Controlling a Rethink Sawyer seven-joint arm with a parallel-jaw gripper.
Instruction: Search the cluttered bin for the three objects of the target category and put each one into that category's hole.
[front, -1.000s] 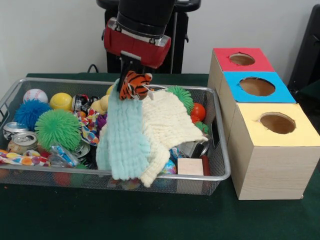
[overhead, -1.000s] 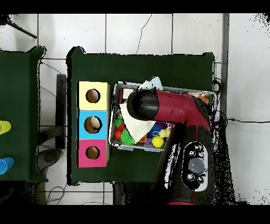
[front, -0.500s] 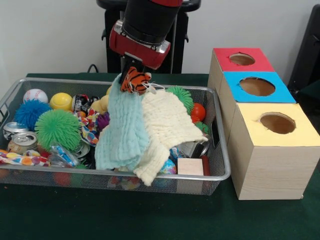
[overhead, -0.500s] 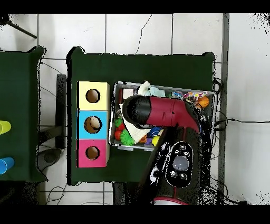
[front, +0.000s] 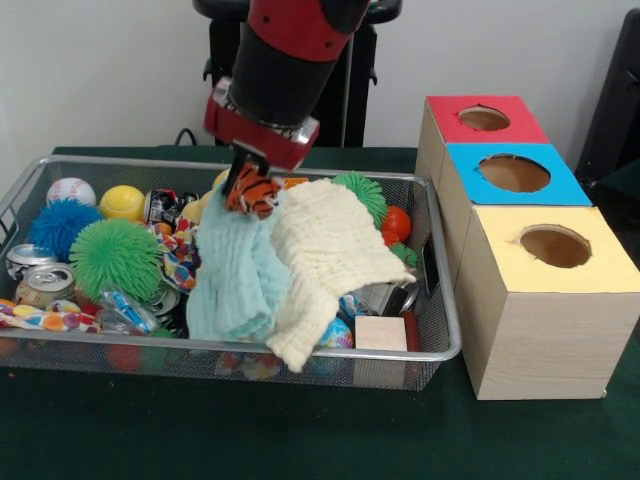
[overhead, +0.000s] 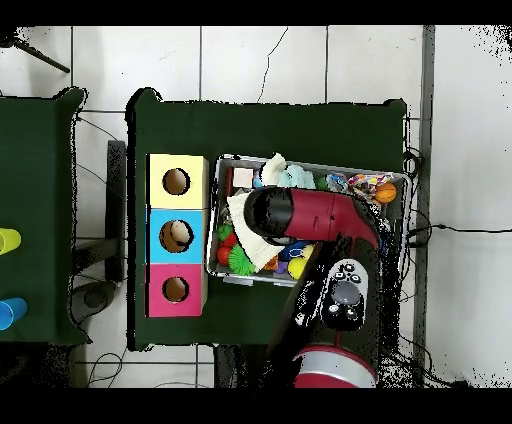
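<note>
My gripper (front: 247, 180) hangs low over the middle of the wire bin (front: 441, 300), shut on a small orange-and-black striped tiger plush (front: 251, 192). A light-blue cloth (front: 232, 275) bunches right under the plush and lies just inside the bin's front rim. I cannot tell whether the cloth is caught in the grip too. A cream cloth (front: 328, 248) lies beside it. To the right stand three boxes with holes in their tops: red (front: 484, 118), blue (front: 513, 172) and yellow (front: 555, 245). In the overhead view the arm (overhead: 300, 215) hides the gripper.
The bin's left half holds a baseball (front: 70, 190), a yellow ball (front: 122, 202), a blue spiky ball (front: 58, 226), a green spiky ball (front: 115, 258) and cans (front: 45, 283). An orange ball (front: 397, 223) and a wooden block (front: 380, 333) lie at the right.
The gripper has come down and to the left with the tiger plush. The blue cloth, hanging long from it before, now sags and bunches in the bin.
</note>
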